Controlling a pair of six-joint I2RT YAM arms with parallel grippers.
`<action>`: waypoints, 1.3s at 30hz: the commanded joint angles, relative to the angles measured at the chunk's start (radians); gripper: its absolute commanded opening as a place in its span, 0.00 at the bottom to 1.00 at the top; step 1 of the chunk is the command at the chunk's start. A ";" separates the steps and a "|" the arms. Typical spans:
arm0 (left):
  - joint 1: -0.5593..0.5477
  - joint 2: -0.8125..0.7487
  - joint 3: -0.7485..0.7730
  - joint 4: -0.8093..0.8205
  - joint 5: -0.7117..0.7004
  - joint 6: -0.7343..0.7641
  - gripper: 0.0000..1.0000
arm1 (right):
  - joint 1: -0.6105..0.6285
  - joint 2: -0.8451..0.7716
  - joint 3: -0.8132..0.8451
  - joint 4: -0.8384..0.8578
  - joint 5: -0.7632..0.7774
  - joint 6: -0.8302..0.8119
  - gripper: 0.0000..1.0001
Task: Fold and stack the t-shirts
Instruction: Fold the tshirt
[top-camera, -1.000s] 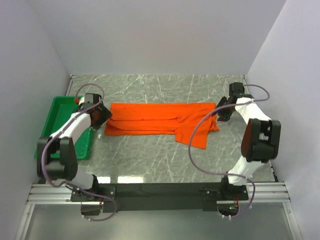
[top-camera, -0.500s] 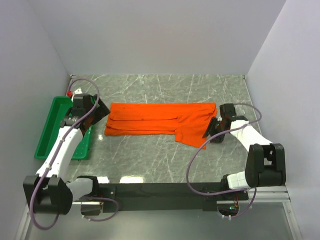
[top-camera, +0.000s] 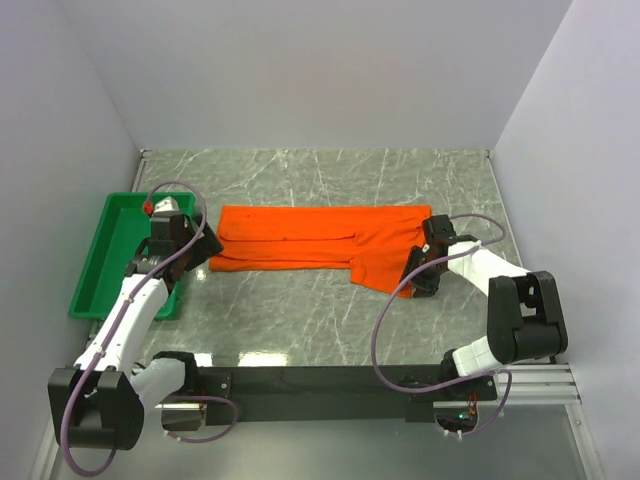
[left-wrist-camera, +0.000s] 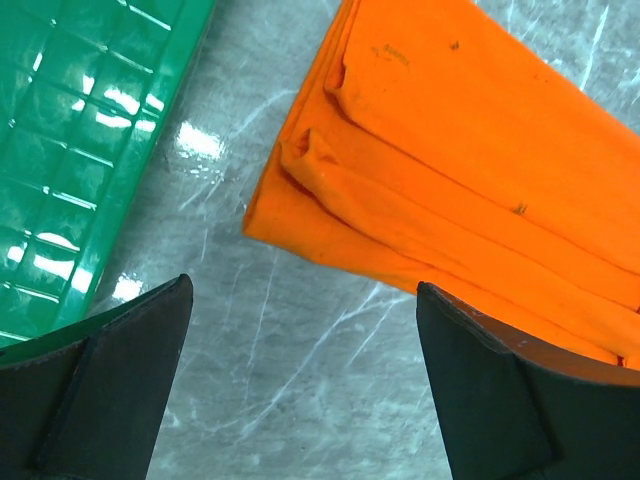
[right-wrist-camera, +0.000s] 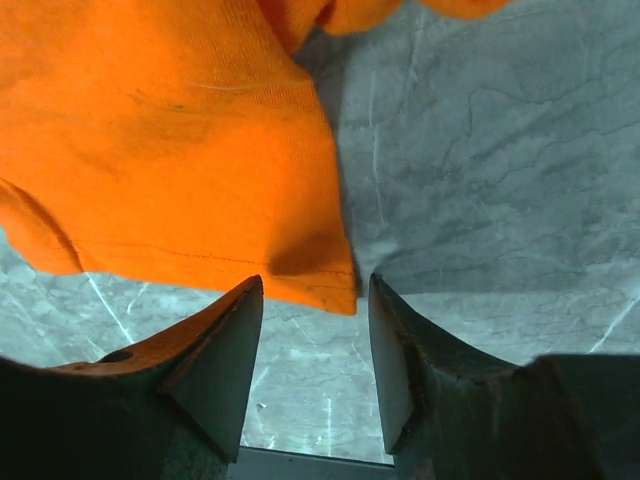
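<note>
Top view: t-shirt (top-camera: 318, 243) lies mid-frame as a long folded orange strip on the marble table (top-camera: 300, 320). One sleeve flap hangs down at its right end. Green tray (top-camera: 100, 265) sits at the left edge of frame, apart from the shirt. Left gripper (top-camera: 203, 245) is at the strip's left end. Right gripper (top-camera: 413, 275) is at the sleeve flap, lower right of the strip.

Left wrist view alone shows the stacked fold layers at the shirt's left end, upper right of frame. It also shows the tray's gridded floor at upper left, with bare table between. Jaws spread fully wide at the bottom corners of frame, gripping nothing. The right-hand jaw overlaps the shirt edge in frame; contact cannot be told.

Right wrist view alone shows the sleeve's hem corner sitting right at the mouth of the gap. Jaws about half apart, not pinched on cloth; touching or not, cannot tell. Cloth fills upper left, bare table upper right.
</note>
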 joint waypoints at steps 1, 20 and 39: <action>-0.002 -0.027 0.004 0.051 -0.018 0.026 0.98 | 0.022 0.032 0.006 0.021 0.019 0.018 0.51; -0.002 -0.027 0.006 0.046 -0.044 0.030 0.98 | 0.025 0.141 0.453 -0.051 -0.010 0.038 0.00; -0.002 -0.004 0.004 0.040 -0.051 0.029 0.97 | 0.008 0.483 0.896 -0.068 0.005 0.034 0.00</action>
